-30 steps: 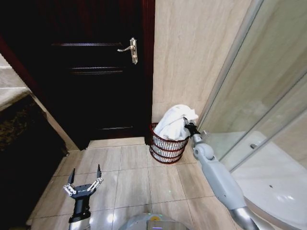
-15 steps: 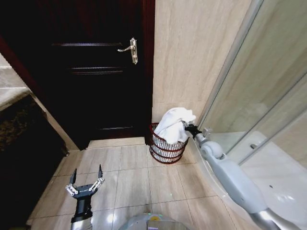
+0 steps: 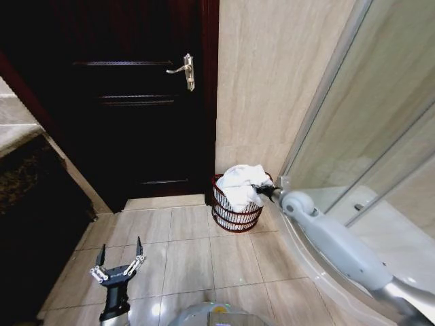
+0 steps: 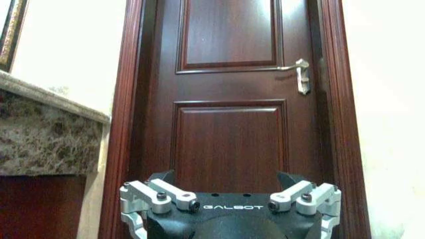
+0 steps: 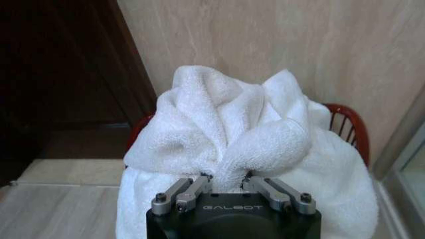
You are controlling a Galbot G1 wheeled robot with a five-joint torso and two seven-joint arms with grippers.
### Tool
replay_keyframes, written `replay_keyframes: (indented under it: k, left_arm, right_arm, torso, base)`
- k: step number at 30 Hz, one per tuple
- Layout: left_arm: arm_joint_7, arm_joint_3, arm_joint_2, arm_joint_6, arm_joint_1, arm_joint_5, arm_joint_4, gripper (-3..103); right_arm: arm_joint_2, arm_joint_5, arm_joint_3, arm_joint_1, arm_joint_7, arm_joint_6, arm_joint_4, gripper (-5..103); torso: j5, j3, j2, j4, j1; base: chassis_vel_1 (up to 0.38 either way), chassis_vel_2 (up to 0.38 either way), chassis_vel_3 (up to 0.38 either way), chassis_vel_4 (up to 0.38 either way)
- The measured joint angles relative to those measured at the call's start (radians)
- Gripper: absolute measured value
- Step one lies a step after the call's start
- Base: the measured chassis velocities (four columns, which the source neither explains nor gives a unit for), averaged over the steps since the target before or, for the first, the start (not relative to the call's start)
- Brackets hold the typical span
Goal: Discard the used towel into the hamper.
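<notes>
One towel (image 5: 226,134) fold between right gripper (image 5: 226,180) jaws

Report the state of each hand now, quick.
Left hand: open, holding nothing, low over the floor tiles.
Right hand: shut on the white towel, which sits in the hamper.

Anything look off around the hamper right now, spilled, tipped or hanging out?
Nothing tipped or spilled. The hamper stands upright by the wall. The towel heaps above the rim, with the right gripper shut on a fold. The left gripper waits open over the floor.
</notes>
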Motion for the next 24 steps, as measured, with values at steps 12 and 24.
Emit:
replay_keyframes:
  k: [12, 24]
  left_arm:
    - [-0.014, -0.003, 0.0, -0.009, 0.014, -0.002, -0.019, 100]
    - [-0.015, -0.008, 0.0, -0.01, 0.014, -0.001, -0.023, 100]
  right_arm:
    - [0.155, 0.045, -0.09, 0.063, 0.058, 0.0, -0.247, 19]
    - [0.238, 0.021, -0.093, 0.092, 0.072, -0.001, -0.354, 17]
  torso:
    - [0.0004, 0.0, 0.0, 0.0003, 0.0]
    - [-0.0002, 0.0, 0.0, 0.0001, 0.0]
  base:
    - [0.0, 0.0, 0.0, 0.0]
    - [0.0, 0.0, 0.0, 0.0]
